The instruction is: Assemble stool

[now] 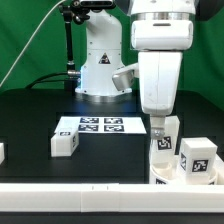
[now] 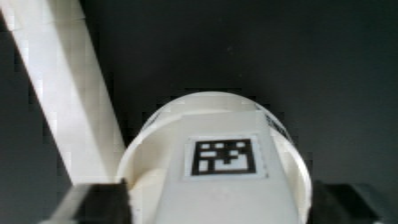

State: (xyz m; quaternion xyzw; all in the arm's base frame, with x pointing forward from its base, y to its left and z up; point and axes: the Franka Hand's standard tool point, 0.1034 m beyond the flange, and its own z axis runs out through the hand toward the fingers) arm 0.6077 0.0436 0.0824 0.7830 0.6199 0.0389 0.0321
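My gripper (image 1: 163, 133) hangs at the exterior view's right and is closing on a white stool leg (image 1: 165, 145), upright with its tag facing out. The leg's lower end is at the round white seat (image 1: 168, 170) at the lower right; I cannot tell whether they touch. A tagged white block (image 1: 198, 158) stands on or beside the seat. In the wrist view the leg (image 2: 222, 150) with its tag fills the gap of my gripper (image 2: 222, 208), with dark fingers (image 2: 93, 202) on both sides.
The marker board (image 1: 100, 125) lies mid-table. A loose white leg (image 1: 65, 143) lies left of it, and another white part (image 1: 2, 152) is at the left edge. The long white border rail (image 1: 90, 190) runs along the front and shows in the wrist view (image 2: 63, 90).
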